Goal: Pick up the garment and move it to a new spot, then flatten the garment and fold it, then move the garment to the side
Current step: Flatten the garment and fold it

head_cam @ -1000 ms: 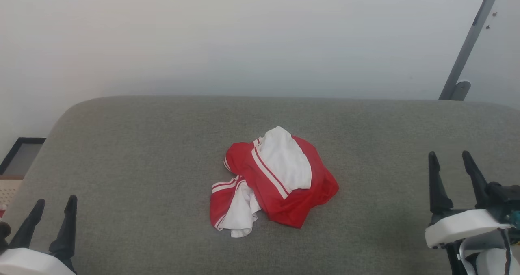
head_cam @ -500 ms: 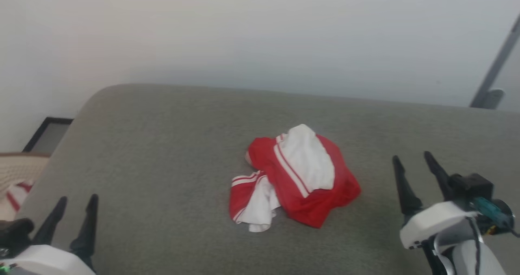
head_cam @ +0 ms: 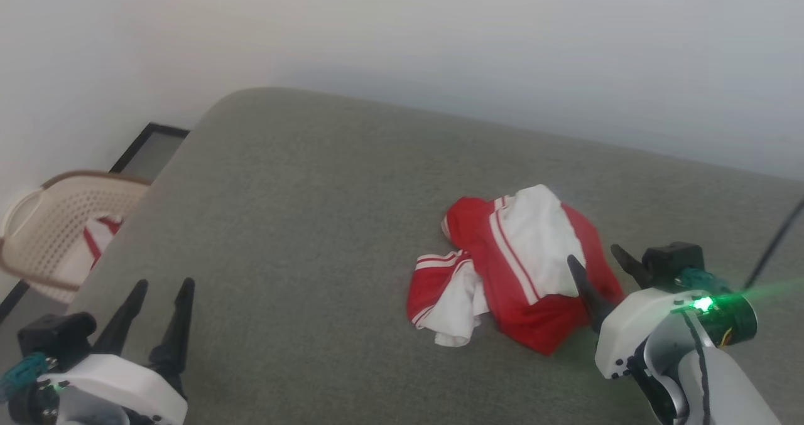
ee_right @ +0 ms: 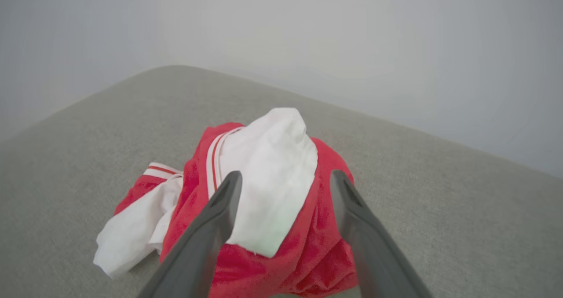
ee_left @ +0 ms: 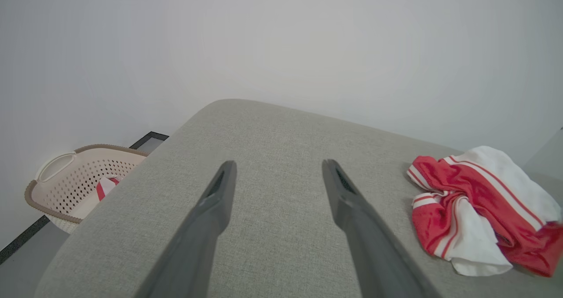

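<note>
The garment [head_cam: 515,268] is a crumpled red shirt with white panels and striped trim, lying in a heap on the grey padded surface [head_cam: 314,224]. My right gripper [head_cam: 593,253] stands open at the heap's right edge, its left finger in front of the red cloth. In the right wrist view the garment [ee_right: 264,179] lies just beyond and between the spread fingers of the right gripper [ee_right: 286,174]. My left gripper [head_cam: 164,282] is open at the lower left, far from the shirt. The left wrist view has the left gripper [ee_left: 279,163] over bare fabric, with the garment [ee_left: 479,205] off to its right.
A beige perforated laundry basket [head_cam: 63,224] stands on the floor past the surface's left edge, with a red-and-white cloth [head_cam: 100,236] inside; the same basket [ee_left: 79,174] appears in the left wrist view. A plain pale wall [head_cam: 440,36] runs behind the surface.
The head camera has swung left, bringing the basket into view. My right gripper has closed in on the garment from the right and now stands at its edge. The garment lies as before.
</note>
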{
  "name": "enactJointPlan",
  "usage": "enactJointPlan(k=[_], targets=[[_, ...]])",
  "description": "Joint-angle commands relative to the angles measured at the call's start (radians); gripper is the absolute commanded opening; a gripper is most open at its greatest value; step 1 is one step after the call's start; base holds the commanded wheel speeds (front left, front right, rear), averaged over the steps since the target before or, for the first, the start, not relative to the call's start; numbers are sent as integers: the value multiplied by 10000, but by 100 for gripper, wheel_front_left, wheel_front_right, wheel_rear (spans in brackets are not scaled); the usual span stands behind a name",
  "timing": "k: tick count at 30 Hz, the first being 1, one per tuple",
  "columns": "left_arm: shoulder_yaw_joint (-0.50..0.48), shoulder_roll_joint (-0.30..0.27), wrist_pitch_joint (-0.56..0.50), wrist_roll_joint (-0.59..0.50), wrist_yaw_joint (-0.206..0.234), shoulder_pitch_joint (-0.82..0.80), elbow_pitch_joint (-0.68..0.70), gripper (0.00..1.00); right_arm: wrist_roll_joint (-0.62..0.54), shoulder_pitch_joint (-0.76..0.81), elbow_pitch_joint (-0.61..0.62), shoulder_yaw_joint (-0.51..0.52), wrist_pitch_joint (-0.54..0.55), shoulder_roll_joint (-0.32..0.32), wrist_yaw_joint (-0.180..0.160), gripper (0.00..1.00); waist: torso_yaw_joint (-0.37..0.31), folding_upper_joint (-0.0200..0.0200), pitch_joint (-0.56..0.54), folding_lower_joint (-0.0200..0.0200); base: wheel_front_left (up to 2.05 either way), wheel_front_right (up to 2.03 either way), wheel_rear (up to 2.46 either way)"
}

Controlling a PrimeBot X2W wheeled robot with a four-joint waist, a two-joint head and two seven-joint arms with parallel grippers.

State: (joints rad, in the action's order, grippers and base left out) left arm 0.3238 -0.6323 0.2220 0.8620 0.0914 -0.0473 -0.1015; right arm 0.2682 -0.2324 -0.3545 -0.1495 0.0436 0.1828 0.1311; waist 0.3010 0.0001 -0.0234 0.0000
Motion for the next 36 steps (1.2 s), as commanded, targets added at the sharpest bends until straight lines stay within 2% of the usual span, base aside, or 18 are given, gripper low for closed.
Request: enactJointPlan(k=[1,14,15,16,17,26,36], targets=[[50,84,63,-38,-70,-181,-61,100,48,-121,-132,-37,236,16,-5,100,260,-1,232,0,0,0,0],[368,638,193,-192,-342,-870,-573,100,-352,-895,-1178,-306,1788,159,-8,100,861,-1,931,0,0,0,0],[367,665,186,-170,-366,-890,-606,100,-360,-937,-1227,-308,1828,153,-8,49,875,-1,955,0,0,0,0],[362,683,192,-157,-376,-916,-646,100,-392,-974,-1257,-314,1866,152,-8,31,884,-1,976,0,0,0,0],[356,702,193,-150,-400,-954,-676,100,-426,-1006,-1284,-339,1910,151,-8,0,889,-1,996,0,0,0,0],[251,722,281,-101,-502,-954,-877,100,-412,-1203,-1017,-449,2222,263,-8,0,755,-1,1008,0,0,0,0],[104,566,303,-42,-441,-817,-860,100,-318,-934,552,155,2820,778,-10,0,269,-1,883,0,0,0,0]])
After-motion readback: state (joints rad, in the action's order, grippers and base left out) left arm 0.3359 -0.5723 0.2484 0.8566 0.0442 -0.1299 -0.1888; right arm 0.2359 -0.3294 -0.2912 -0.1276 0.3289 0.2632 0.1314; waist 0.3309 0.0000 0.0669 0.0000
